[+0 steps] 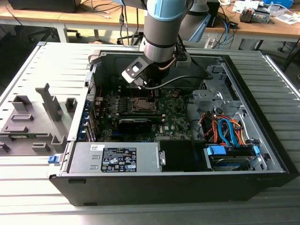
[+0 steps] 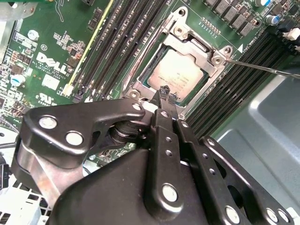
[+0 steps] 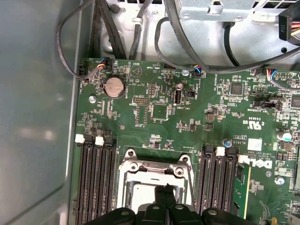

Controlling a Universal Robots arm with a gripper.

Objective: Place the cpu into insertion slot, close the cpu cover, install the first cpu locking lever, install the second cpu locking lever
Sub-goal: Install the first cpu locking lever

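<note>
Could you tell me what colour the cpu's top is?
The cpu is silvery-grey; second wrist view.

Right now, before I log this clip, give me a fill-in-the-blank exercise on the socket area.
1. Seated in the insertion slot is the silvery ____.
2. The cpu cover frames the chip through a ____ window.
3. The gripper holds its tips at the cover's edge, with the ____ circuit board around the socket.
Missing words: cpu; square; green.
</note>
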